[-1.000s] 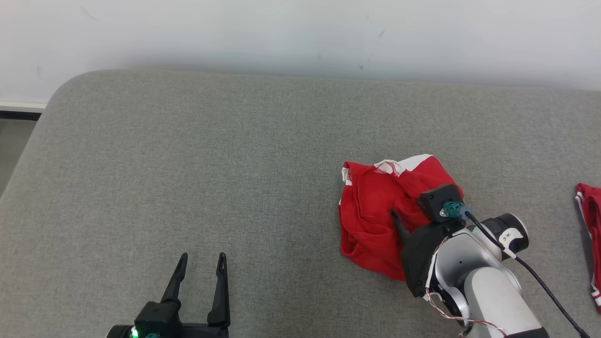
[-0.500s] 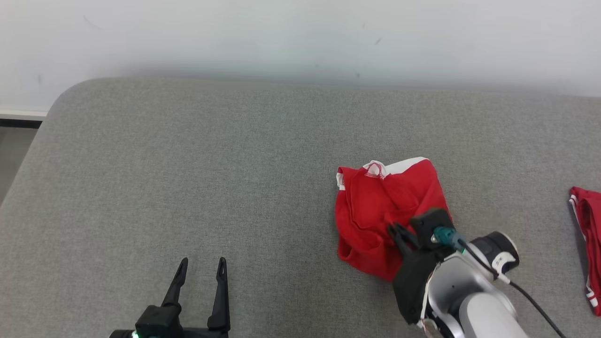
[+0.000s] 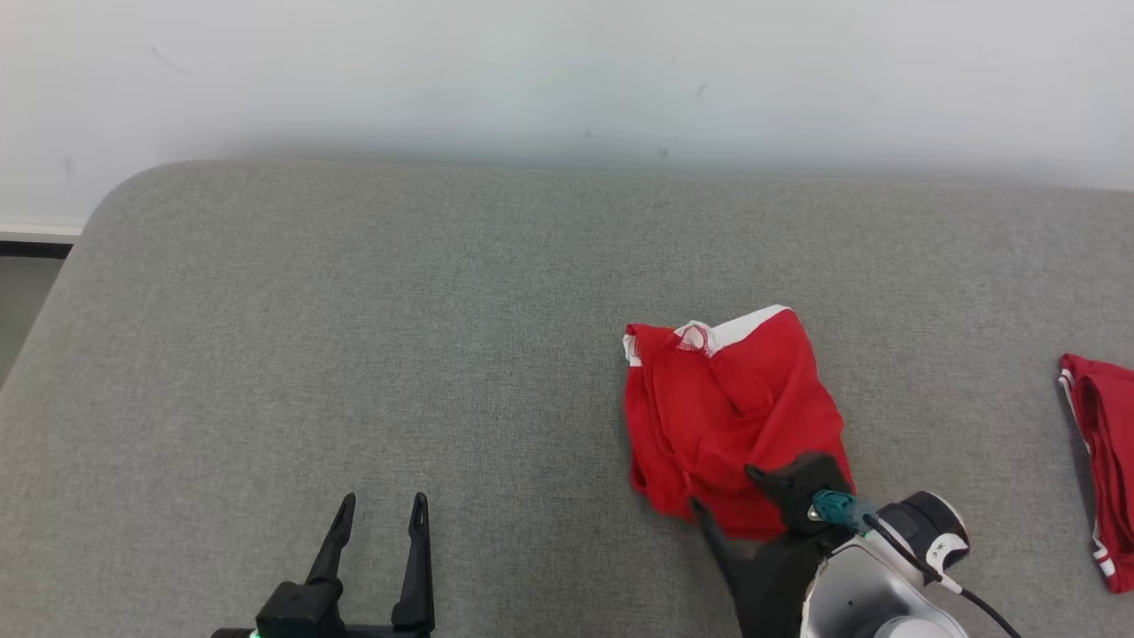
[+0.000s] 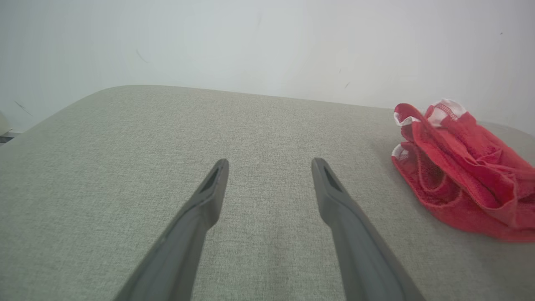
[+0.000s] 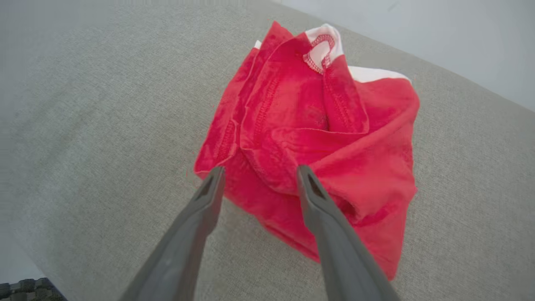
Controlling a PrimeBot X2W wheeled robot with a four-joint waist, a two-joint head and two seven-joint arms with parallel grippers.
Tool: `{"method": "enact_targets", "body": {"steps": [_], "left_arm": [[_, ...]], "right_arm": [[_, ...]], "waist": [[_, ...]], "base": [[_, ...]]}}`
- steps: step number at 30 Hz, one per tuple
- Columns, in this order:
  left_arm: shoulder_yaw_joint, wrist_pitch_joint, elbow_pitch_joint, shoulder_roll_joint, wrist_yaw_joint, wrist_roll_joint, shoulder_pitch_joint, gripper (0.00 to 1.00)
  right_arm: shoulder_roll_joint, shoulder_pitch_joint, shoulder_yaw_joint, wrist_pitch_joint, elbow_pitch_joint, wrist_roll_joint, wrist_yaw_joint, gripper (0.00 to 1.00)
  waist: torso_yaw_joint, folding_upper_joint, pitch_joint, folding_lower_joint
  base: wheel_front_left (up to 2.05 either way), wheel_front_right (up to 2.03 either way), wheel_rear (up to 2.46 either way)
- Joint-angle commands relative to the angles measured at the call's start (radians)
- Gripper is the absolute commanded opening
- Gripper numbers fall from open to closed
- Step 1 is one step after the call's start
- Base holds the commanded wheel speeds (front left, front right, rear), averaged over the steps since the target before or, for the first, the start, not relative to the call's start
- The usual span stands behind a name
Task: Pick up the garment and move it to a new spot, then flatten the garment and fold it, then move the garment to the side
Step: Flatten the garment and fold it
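Both fingers apart: left gripper (image 3: 383,501), right gripper (image 3: 725,489); crumpled red garment (image 3: 726,399), woven cushion (image 3: 354,310).

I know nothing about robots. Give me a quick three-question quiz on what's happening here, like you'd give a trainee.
1. True or false: the left hand is gripping the crumpled red garment.
2. Which hand has its fingers at the garment's near edge? A) left B) right C) both
3. Fill in: a second red cloth lies at the head view's far ___ edge.
Key: 1 false, it stands open over bare grey cushion. 2 B, the right hand, with its fingers apart. 3 right.
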Motion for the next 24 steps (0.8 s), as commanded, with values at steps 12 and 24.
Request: {"method": "enact_targets", "body": {"steps": [12,24], "left_arm": [[0.010,-0.003,0.001,-0.001,-0.002,0.005,0.001,1.00],[0.004,-0.003,0.005,-0.001,-0.009,0.010,-0.008,1.00]], "right_arm": [[0.016,-0.051,-0.059,-0.008,-0.041,0.009,-0.002,1.00],[-0.003,-0.196,-0.124,0.015,0.142,-0.065,-0.002,1.00]], "waist": [[0.006,0.0000,-0.001,0.0000],[0.017,0.0000,0.003,0.0000]], "base": [[0.00,0.00,0.00],[0.00,0.00,0.00]]}}
